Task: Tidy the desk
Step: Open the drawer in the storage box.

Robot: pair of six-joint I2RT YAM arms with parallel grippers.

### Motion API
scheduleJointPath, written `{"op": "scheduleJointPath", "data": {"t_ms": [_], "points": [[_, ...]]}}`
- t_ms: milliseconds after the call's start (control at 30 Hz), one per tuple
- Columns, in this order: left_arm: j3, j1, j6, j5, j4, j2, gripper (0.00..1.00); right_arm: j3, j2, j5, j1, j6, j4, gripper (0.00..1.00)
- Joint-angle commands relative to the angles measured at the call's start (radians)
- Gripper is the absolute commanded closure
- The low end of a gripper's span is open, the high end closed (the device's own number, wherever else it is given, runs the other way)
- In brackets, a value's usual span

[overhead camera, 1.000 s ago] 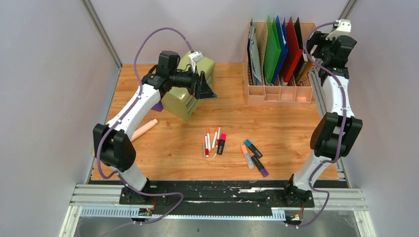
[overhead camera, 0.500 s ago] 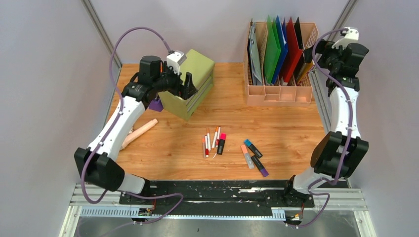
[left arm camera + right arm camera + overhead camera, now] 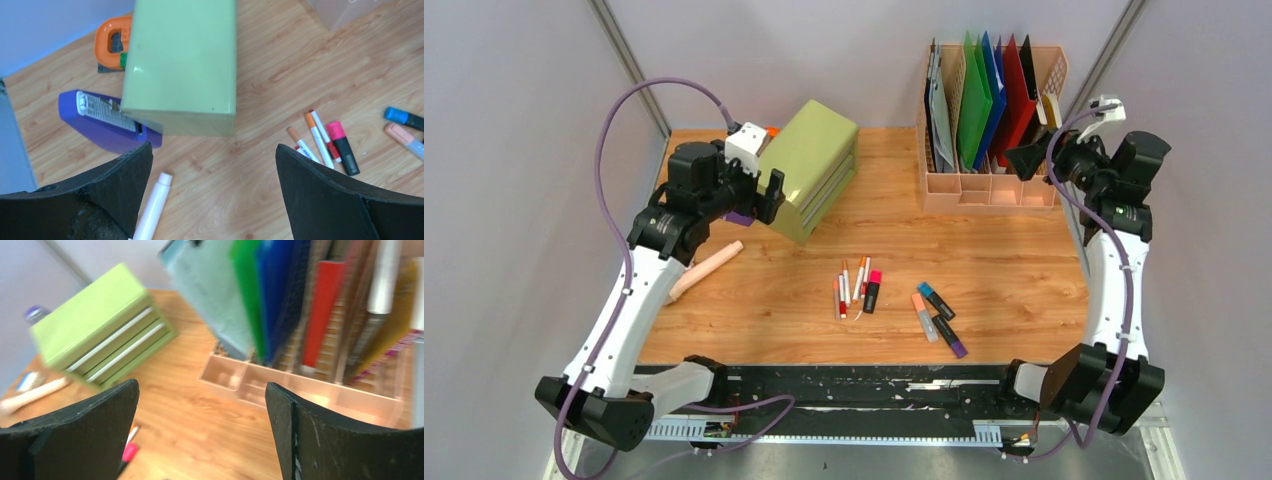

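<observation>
The left gripper (image 3: 771, 193) has its jaws spread wide and there is nothing between them. It hangs above the far left part of the desk (image 3: 1004, 250), just beside the left end of a green drawer chest (image 3: 816, 160). In the left wrist view, a purple stapler (image 3: 107, 122) lies under the fingers and touches the chest's lower corner. A white tube (image 3: 152, 207) lies nearer to the camera, and an orange object (image 3: 112, 42) sits beyond the chest by the far edge. The right gripper (image 3: 1026, 160) is also wide open and empty. It is held in the air over the far right corner, close in front of the right end of a peach file rack (image 3: 989, 192), and its fingers point toward the left. The rack holds upright folders (image 3: 984, 95) in green, blue, red and dark colours. Near the middle of the desk lies a small group of thin pens (image 3: 852, 285) with a pink highlighter (image 3: 872, 290) beside them. Three more highlighters (image 3: 939, 318) lie a little to the right, closer to the near edge. The desk fills the floor between the grey walls, and the metal rail (image 3: 874, 385) with both arm bases runs along its near edge.
</observation>
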Motion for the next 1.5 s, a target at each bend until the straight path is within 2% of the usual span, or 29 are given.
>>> {"op": "scheduleJointPath", "data": {"t_ms": [0,67,200,300,433,667,867,1133,1267,1467], "points": [[0.034,0.003,0.046,-0.064,-0.130,0.001,0.00,-0.006,-0.009,-0.330,0.008,0.033,-0.111,0.00],[0.042,0.003,0.057,-0.077,-0.130,0.004,0.00,-0.039,-0.025,-0.371,0.018,0.033,-0.127,0.00],[0.117,0.003,0.084,-0.140,-0.111,0.075,0.00,-0.128,-0.095,-0.348,0.070,-0.024,-0.128,0.00],[0.199,0.003,0.077,-0.240,-0.070,0.170,0.00,-0.193,-0.144,-0.319,0.115,-0.076,-0.122,0.00],[0.312,0.003,0.069,-0.301,-0.013,0.314,0.00,-0.266,-0.174,-0.300,0.166,-0.107,-0.102,0.00],[0.539,0.008,0.017,-0.389,0.037,0.596,0.00,-0.376,-0.221,-0.303,0.185,-0.095,-0.009,0.00],[0.770,0.028,-0.041,-0.380,0.035,0.791,0.00,-0.443,-0.243,-0.294,0.185,-0.108,0.035,0.00],[0.875,0.029,-0.177,-0.347,0.144,0.964,0.00,-0.465,-0.223,-0.265,0.185,-0.143,0.034,0.00],[0.926,0.028,-0.225,-0.285,0.205,1.029,0.00,-0.467,-0.202,-0.259,0.185,-0.152,0.034,0.00],[1.058,0.027,-0.296,-0.248,0.247,1.154,0.00,-0.470,-0.174,-0.248,0.185,-0.162,0.034,0.00]]}}
